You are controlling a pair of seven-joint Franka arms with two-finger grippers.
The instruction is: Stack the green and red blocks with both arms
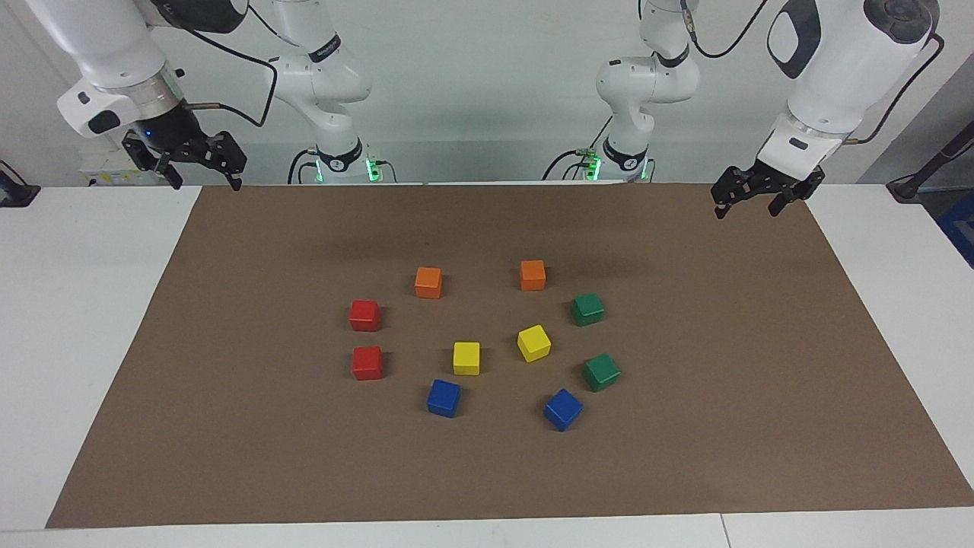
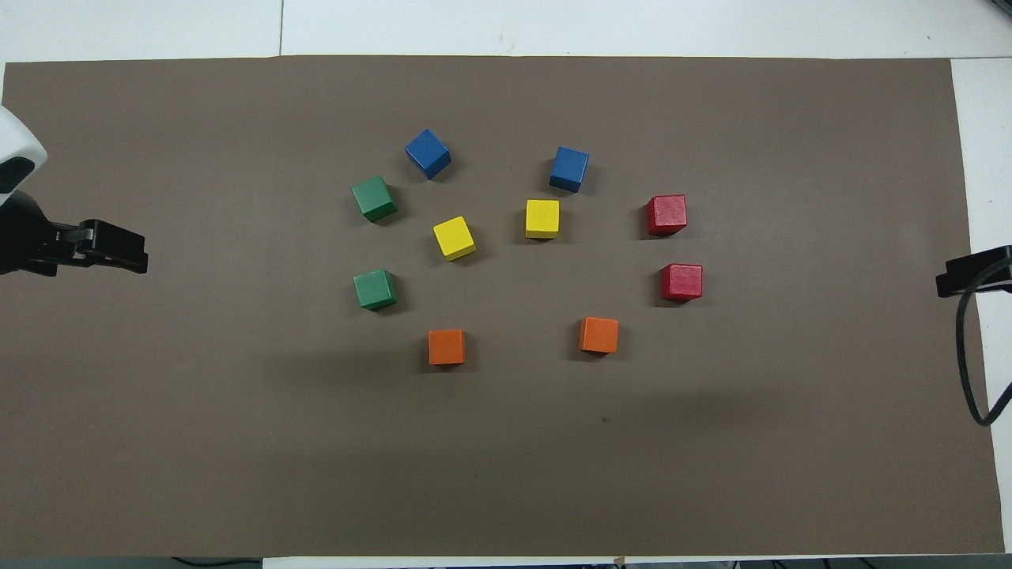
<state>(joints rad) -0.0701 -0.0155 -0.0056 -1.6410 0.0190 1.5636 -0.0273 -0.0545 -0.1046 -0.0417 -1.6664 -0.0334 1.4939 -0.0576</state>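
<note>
Two dark green blocks lie on the brown mat toward the left arm's end: one nearer the robots [image 1: 587, 309] [image 2: 375, 288], one farther [image 1: 601, 372] [image 2: 374, 197]. Two red blocks lie toward the right arm's end: one nearer [image 1: 364, 315] [image 2: 681, 282], one farther [image 1: 367, 363] [image 2: 666, 215]. All four lie apart, none stacked. My left gripper [image 1: 746, 211] [image 2: 118, 249] hangs open and empty over the mat's edge at its own end. My right gripper [image 1: 207, 184] [image 2: 968, 273] hangs open and empty over the mat's edge at its end.
Two orange cubes [image 1: 428, 282] [image 1: 533, 275] lie nearest the robots. Two yellow cubes [image 1: 466, 358] [image 1: 534, 342] lie in the middle of the ring. Two blue cubes [image 1: 444, 398] [image 1: 563, 409] lie farthest. The brown mat [image 1: 228, 426] covers the white table.
</note>
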